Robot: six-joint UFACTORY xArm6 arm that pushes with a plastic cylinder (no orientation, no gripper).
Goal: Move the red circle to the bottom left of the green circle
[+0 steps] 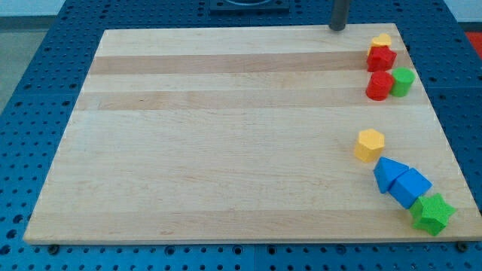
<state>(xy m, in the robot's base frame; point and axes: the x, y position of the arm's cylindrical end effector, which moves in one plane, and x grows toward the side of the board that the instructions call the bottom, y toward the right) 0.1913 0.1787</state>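
Pale wood planks made up the bench (226,128), which sat on a blue perforated base (45,45).

In the one camera view we counted eight blocks, all along the view's right side: two red, two yellow, two blue and two green; the blue pair (401,181) read as two touching pieces, a triangle and a cube.

Near the view's top right, a yellow block (382,39) sat half hidden behind a red block (381,56). Just below, the red circle (379,86) touched the green circle (403,81) on its right.

Lower down stood a yellow hexagon (370,144), and a green star (432,214) lay by the bench's edge.

Our rod carried no claw, so none could be told spread or pressed. My tip (337,28) rested at the bench's top edge, left of the red blocks and well apart; its upper part was cut off.
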